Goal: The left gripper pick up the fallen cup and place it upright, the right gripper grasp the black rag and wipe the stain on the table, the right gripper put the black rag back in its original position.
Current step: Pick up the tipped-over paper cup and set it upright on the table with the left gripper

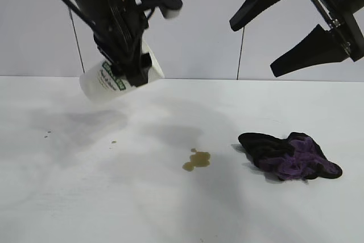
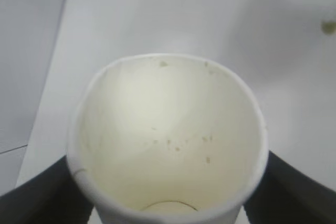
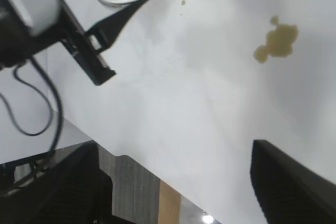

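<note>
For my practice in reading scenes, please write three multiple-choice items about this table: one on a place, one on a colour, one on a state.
1. Where does the rag lie?
A. right of the stain
B. under the cup
C. inside the cup

2. What colour is the stain?
A. blue
B. brown
C. red

3. What does the left pincer do?
A. hangs empty
B. presses the rag
C. holds the cup off the table

Key: 1 A, exterior view shows it; 2 B, coffee-coloured puddle; 3 C, cup tilted in the air, fingers either side. The right pincer is open, above the rag.
</note>
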Controlling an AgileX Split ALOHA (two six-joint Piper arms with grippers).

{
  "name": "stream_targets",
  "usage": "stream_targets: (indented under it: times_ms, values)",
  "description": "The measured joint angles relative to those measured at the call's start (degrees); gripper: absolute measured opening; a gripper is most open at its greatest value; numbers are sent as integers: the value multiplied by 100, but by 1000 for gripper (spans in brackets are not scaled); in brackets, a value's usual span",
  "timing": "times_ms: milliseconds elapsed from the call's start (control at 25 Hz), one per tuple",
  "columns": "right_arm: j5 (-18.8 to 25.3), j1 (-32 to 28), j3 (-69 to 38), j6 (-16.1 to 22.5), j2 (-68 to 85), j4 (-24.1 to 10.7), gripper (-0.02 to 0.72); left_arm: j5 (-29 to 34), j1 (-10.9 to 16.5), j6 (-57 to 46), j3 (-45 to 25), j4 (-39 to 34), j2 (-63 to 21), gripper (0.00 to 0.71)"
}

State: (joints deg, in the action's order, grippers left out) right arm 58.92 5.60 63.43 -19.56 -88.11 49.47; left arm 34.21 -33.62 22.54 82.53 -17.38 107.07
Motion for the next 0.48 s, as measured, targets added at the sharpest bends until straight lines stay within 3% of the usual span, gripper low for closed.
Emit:
stream_targets:
  times_ms: [200,320,480]
  values:
    - [-19,0,0,0,0,0,545,-396,921,-305,-291,1266,-902,502]
    - [-19,0,0,0,0,0,545,-1246,1595,-137,-983,2310,-1571,502]
    - [-25,0,0,0,0,0,545,-2788,2062,528,-2377,3485,-2351,500]
